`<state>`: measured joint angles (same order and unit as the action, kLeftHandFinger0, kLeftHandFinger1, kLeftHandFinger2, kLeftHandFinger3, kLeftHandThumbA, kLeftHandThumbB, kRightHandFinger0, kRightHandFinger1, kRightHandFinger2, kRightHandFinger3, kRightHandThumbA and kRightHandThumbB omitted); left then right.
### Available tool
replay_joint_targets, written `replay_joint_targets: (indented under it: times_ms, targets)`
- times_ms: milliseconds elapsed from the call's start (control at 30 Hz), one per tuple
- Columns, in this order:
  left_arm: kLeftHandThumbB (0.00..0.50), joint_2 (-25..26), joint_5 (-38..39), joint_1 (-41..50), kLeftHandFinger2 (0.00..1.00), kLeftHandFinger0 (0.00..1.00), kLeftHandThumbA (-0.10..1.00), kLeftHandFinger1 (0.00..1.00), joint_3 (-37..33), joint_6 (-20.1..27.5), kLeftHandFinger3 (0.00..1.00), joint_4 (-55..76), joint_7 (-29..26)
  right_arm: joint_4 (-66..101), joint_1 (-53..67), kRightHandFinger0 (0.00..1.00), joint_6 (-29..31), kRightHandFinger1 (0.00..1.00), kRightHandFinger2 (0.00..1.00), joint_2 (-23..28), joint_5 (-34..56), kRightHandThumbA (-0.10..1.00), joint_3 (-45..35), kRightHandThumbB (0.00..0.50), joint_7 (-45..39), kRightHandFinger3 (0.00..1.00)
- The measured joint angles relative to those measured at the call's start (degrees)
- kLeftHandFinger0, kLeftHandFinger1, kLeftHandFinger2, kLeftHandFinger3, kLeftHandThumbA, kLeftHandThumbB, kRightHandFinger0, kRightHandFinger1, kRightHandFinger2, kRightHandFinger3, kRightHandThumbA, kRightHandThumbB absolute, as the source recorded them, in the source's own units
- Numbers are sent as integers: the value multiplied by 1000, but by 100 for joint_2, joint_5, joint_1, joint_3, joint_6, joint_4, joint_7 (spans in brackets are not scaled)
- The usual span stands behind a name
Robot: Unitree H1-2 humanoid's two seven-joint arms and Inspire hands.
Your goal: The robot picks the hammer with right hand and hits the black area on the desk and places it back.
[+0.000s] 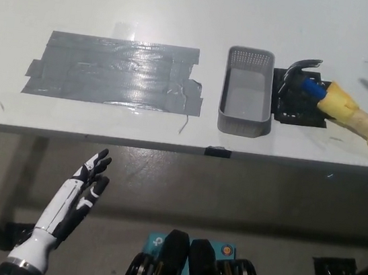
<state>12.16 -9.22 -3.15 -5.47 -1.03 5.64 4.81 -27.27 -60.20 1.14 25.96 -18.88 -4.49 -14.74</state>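
Observation:
The hammer lies on the white desk at the far right, free of any hand. Its dark head and blue neck rest on a small black pad, and its yellow-wrapped handle points right toward the desk edge. The dark taped area covers the desk's left-middle part. My black right hand is out of the picture; only grey shadows fall at the right edge. My white left hand hangs open below the desk's front edge at the lower left.
A grey mesh basket stands between the taped area and the hammer, close to the black pad. The desk's front edge runs across the middle of the picture, with floor below it.

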Motion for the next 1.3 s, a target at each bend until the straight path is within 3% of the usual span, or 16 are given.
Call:
replay_joint_targets:
  times_ms: [67, 200, 367, 533, 633, 667, 900, 1300]
  targets:
    - [70, -1, 0, -44, 1000, 1000, 1000, 1000, -2, -8, 1000, -32, 0, 432, 302, 1000, -32, 1000, 1000, -84, 43, 1000, -6, 400, 0, 1000]
    - [83, -5, 1, -140, 1000, 1000, 1000, 1000, -3, -22, 1000, -86, 0, 1252, 1030, 1000, -64, 1000, 1000, -277, 88, 1000, -6, 363, 0, 1000]
    - [74, -12, 4, -218, 1000, 1000, 1000, 1000, -3, -37, 1000, -187, 0, 2280, 2149, 1000, -73, 1000, 1000, -622, 150, 1000, 5, 387, 0, 1000]
    - [70, -22, 9, -230, 1000, 1000, 1000, 1000, -1, -41, 1000, -229, 0, 3374, 3508, 1000, -56, 1000, 1000, -1020, 272, 1000, 118, 322, 1, 1000]
    - [56, -47, 21, -230, 1000, 1000, 1000, 1000, 4, -36, 1000, -230, -1, 4017, 4335, 1000, 36, 1000, 1000, -1337, 376, 1000, 236, 308, 22, 1000]
    - [65, -67, 34, -230, 1000, 1000, 1000, 1000, 16, -25, 1000, -230, -1, 4211, 4617, 1000, 117, 1000, 1000, -1465, 435, 952, 286, 268, 53, 1000]
    - [60, -123, 113, -17, 1000, 1000, 1000, 1000, 62, 66, 1000, -198, 0, 4008, 5836, 1000, 603, 1000, 1000, -2280, 790, 991, 485, 298, 240, 1000]
    - [53, -124, 141, 355, 1000, 1000, 1000, 1000, 75, 133, 1000, -116, 1, 2608, 5859, 1000, 1121, 1000, 1000, -2300, 818, 945, 501, 279, 594, 1000]
